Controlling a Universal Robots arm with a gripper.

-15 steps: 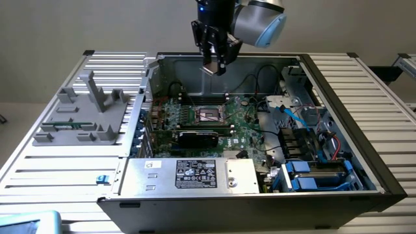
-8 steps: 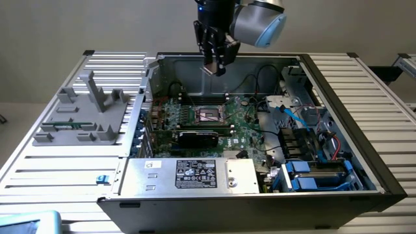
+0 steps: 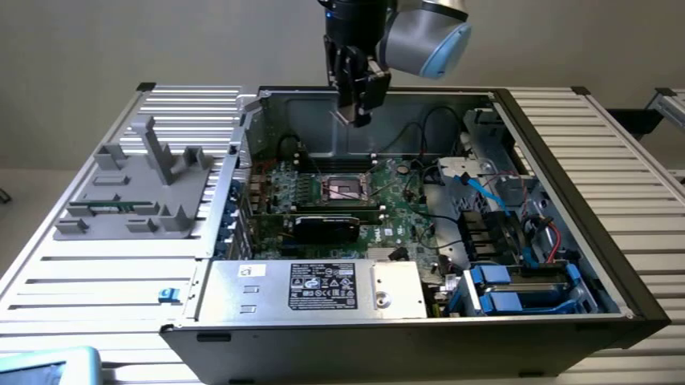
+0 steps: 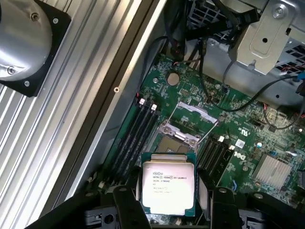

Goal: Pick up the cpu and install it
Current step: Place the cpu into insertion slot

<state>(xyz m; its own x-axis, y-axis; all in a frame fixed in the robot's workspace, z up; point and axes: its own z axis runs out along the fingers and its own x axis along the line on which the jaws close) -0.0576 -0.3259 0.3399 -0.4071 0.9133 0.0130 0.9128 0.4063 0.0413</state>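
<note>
The cpu (image 4: pixel 168 187), a flat square chip with a silver top and printed text, sits between my gripper's (image 4: pixel 169 194) two dark fingers (image 4: pixel 125 206), which are shut on its edges. From the exterior view, the gripper (image 3: pixel 355 108) hangs above the back wall of the open computer case (image 3: pixel 599 241), with the cpu (image 3: pixel 344 118) showing as a small pale sliver at its tips. The socket (image 3: pixel 345 189) lies on the green motherboard below, its metal frame (image 4: pixel 183 125) lifted open. The chip is well above the socket and apart from it.
A black card (image 3: pixel 326 227) lies just in front of the socket, and memory slots (image 4: pixel 140 129) flank it. A silver box with a white label (image 3: pixel 310 289) fills the case's front. Blue drive bays (image 3: pixel 503 290) and cables are at the exterior view's right. A grey fixture (image 3: pixel 139 192) stands outside at the left.
</note>
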